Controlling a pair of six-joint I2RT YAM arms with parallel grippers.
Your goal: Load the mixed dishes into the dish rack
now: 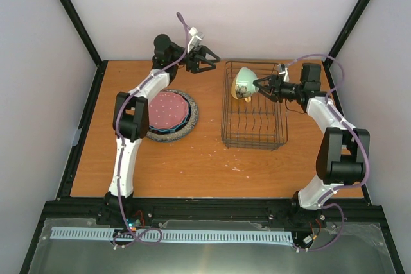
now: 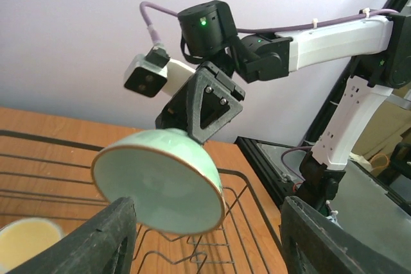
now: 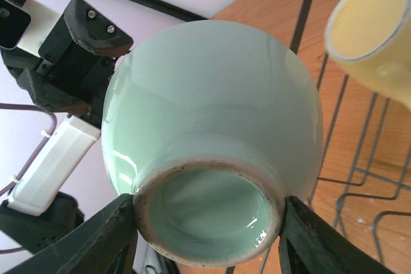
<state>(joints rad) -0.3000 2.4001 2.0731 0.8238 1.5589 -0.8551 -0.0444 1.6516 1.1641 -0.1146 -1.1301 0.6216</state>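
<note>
We see a glossy mint-green bowl (image 3: 212,113) and a pale yellow mug (image 3: 372,24). Also a pink dotted plate (image 1: 168,108), dark wire rack (image 1: 223,110).

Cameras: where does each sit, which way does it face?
Top: above and behind, looking down at table, rack; left arm, right arm show.
Left wrist: faces right across rack at bowl; left fingers low.
Right wrist: faces bowl's foot; right fingers flank it.
Shared: bowl in all three; mug in both wrist views.

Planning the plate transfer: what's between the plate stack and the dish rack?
Only bare tabletop lies between plate stack and dish rack, per the top view.
</note>
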